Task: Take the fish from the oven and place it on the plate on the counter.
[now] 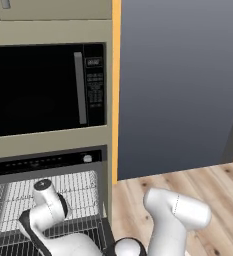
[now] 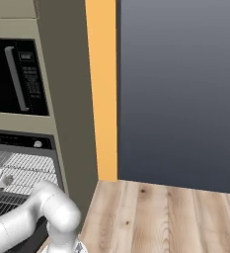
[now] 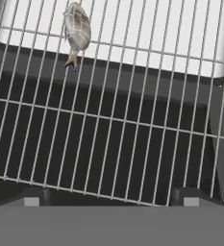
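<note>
The fish (image 3: pixel 76 30), small, slender and tan-grey, lies on the grey wire rack (image 3: pixel 132 120) inside the oven (image 1: pixel 38 162), near the top left of the hand view. My gripper (image 3: pixel 111 201) hangs above the rack, open. Its two dark fingertips (image 3: pixel 31 202) stand wide apart with nothing between them, well short of the fish. In the left base view my white arm (image 1: pixel 48 205) reaches into the open oven over the racks (image 1: pixel 78 190). The oven's control strip and silver knob (image 2: pixel 37 144) also show in the right base view. The plate and the counter are out of view.
A black microwave (image 1: pixel 38 90) with a vertical grey handle sits above the oven. An orange-edged cabinet side (image 2: pixel 101 99) and a dark grey panel (image 1: pixel 178 85) stand to the right. Wooden floor (image 2: pixel 161 217) lies in front of them.
</note>
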You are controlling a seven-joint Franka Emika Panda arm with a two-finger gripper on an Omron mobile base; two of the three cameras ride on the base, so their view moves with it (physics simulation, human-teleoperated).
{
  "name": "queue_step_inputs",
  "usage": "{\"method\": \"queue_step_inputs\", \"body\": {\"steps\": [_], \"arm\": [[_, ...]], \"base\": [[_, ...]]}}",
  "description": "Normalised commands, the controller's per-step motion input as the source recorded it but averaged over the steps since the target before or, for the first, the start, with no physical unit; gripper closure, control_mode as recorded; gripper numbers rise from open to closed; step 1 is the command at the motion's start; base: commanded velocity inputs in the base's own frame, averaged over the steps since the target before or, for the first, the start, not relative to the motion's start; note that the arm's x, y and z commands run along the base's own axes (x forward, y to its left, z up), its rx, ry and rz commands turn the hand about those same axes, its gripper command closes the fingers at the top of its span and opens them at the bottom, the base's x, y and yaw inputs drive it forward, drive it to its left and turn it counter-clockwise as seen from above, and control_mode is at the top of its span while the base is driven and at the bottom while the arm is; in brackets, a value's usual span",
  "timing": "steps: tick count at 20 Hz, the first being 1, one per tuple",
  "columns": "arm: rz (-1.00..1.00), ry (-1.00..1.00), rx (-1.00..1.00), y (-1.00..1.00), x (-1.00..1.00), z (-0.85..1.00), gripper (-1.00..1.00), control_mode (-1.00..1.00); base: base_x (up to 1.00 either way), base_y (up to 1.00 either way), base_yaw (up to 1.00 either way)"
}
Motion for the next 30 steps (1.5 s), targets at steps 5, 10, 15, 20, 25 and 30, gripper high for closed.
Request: {"method": "queue_step_inputs", "body": {"steps": [5,10,15,20,25,30], "arm": [[0.0,-0.43,0.0,0.04,0.01,-0.35,-1.0,-1.0],[0.0,-0.25,0.01,0.17,0.06,-0.01,-1.0,-1.0],[0.0,0.04,0.05,0.1,0.04,0.55,-1.0,-1.0],[0.0,0.03,0.02,0.16,0.44,-0.02,-1.0,-1.0],[0.0,0.0,0.0,0.02,0.61,-0.58,-1.0,-1.0],[0.01,0.0,0.14,0.1,0.44,-0.22,-1.0,-1.0]], "base": [[0.0,0.0,0.0],[0.0,0.0,0.0],[0.0,0.0,0.0],[0.0,0.0,0.0],[0.0,0.0,0.0],[0.0,0.0,0.0]]}}
